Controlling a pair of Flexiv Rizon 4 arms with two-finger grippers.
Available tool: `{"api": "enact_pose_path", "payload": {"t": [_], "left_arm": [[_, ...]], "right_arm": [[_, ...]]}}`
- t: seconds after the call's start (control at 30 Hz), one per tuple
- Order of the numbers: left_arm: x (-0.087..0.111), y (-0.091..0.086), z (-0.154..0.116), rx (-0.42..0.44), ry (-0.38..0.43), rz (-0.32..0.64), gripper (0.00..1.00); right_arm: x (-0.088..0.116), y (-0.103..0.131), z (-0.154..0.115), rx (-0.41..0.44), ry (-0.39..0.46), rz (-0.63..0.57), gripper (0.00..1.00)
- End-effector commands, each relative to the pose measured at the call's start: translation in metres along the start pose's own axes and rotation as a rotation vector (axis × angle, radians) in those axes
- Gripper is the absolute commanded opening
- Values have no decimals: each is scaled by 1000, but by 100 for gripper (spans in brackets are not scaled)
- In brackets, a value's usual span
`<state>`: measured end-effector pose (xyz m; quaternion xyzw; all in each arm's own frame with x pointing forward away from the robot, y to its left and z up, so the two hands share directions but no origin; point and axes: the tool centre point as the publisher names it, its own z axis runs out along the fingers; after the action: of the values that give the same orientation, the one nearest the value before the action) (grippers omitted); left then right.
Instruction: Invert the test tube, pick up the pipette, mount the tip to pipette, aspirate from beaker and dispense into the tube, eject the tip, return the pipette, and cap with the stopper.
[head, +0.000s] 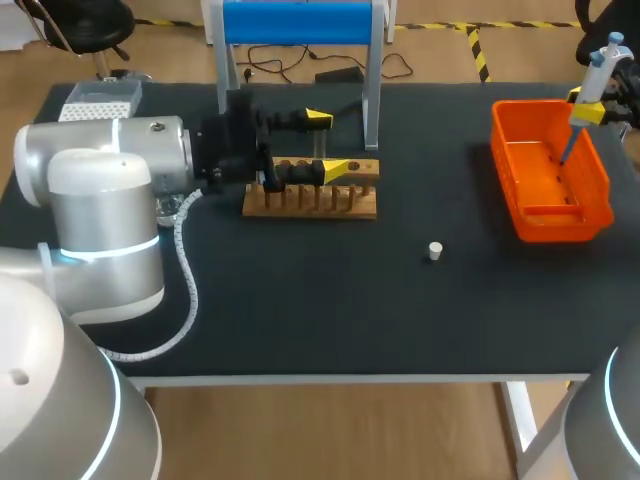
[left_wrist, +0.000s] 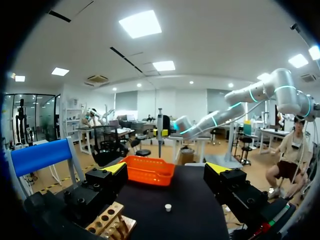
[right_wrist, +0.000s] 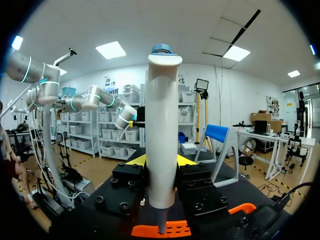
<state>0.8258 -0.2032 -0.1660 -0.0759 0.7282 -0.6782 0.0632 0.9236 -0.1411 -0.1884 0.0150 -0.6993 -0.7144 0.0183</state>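
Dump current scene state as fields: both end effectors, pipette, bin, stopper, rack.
left end effector: open, fingers over the wooden rack
right end effector: shut on the pipette
pipette: upright, lower end pointing down into the orange bin
orange bin: right side of the table
stopper: loose on the table between rack and bin, nothing touching it
wooden rack: left of centre, in front of the blue-topped stand

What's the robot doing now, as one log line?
right gripper shut on white-and-blue pipette over orange plastic basket; left gripper open at wooden rack; white stopper on table
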Motion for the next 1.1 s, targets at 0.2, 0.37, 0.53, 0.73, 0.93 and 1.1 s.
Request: {"api": "enact_pose_path", "payload": {"t": [0.2,0.37,0.53,0.73,0.93,1.1], "left_arm": [[1,1,1,4,-5,1,100],[1,1,1,4,-5,1,100],[1,1,1,4,-5,1,100],[1,1,1,4,-5,1,100],[1,1,1,4,-5,1,100],[1,1,1,4,-5,1,100]], "right_arm": [[20,21,32,61,-43,-66,0],[33,32,64,63,-48,-85,0],[42,36,101,62,-43,-75,0],[52,39,140,48,-53,-46,0],[61,38,176,19,-45,-62,0],[67,33,208,9,-9,-61,0]]}}
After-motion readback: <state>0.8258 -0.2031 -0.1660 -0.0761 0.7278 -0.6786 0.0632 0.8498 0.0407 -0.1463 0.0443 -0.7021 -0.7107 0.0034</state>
